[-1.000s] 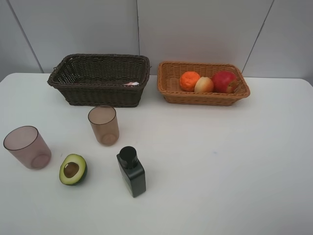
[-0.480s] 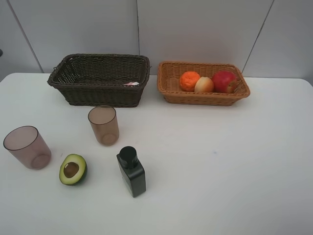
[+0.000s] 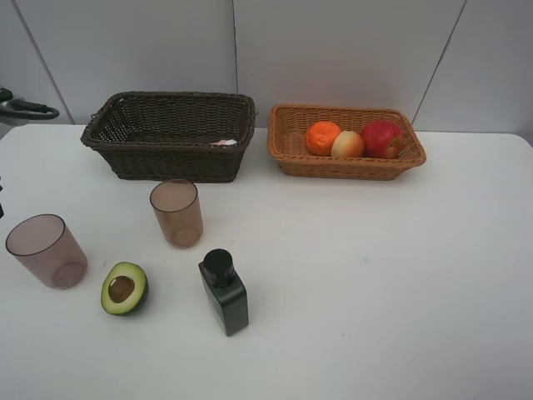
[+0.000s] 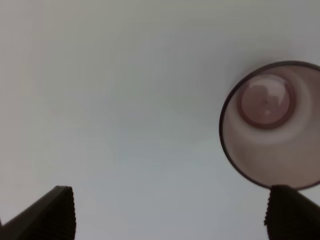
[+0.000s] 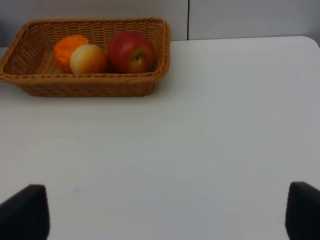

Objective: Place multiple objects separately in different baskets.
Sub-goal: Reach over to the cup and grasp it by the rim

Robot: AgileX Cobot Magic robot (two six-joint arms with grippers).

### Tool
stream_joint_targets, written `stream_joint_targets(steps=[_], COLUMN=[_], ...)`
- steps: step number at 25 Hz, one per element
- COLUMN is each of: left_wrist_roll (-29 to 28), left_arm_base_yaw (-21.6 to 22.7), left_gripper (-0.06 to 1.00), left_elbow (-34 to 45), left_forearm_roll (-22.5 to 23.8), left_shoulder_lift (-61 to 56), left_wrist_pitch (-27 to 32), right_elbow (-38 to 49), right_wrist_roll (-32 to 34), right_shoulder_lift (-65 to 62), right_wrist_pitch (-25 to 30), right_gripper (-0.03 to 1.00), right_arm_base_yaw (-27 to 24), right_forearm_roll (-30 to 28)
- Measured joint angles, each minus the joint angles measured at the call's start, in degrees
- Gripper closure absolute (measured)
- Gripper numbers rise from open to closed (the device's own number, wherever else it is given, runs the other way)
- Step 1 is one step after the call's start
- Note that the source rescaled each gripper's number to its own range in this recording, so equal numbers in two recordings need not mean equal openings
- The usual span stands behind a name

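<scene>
Tangerine (image 3: 322, 137), peach (image 3: 347, 145) and apple (image 3: 381, 137) are seen in the tan basket (image 3: 287, 156) by the counter's (image 3: 400, 275) far edge; two cups (image 3: 46, 250), avocado (image 3: 124, 288) and black bottle (image 3: 224, 293) are stood toward the near-left corner. Left claw (image 4: 170, 220) and right claw (image 5: 162, 215) are spread wide, empty.

This looks like a robotics lab or test bench. A plain white table (image 3: 375, 275) stands against bare grey wall panels (image 3: 333, 50) with visible seams. Test props are laid out on it well apart: a dark brown basket (image 3: 166, 158), a light tan basket (image 3: 350, 167) (3 pieces of fruit (image 3: 348, 144) sit in it), 2 translucent cups (image 3: 176, 212) (image 3: 46, 250), a black bottle (image 3: 223, 292) and an avocado half (image 3: 125, 288). A dark robot arm part (image 3: 25, 108) shows at the left edge.
</scene>
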Motion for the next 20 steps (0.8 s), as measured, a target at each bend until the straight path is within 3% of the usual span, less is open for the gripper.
stream_joint_targets(steps=[7,20], left_wrist_roll=[2.13,2.33], left_arm_base_yaw=[0.0,0.0], left_gripper=[-0.06,-0.06], left_elbow=[0.0,-0.05], left_forearm_roll=[-2.37,-2.37], left_shoulder_lift=[7.43,17.17], left_wrist_pitch=[-5.92,-10.47], right_elbow=[0.0,0.0], right_wrist_roll=[0.0,0.0], right_shoulder_lift=[0.0,0.0], right_wrist_pitch=[0.0,0.0], right_gripper=[-0.03,-0.03], right_arm_base_yaw=[0.0,0.0], right_forearm_roll=[0.0,0.0])
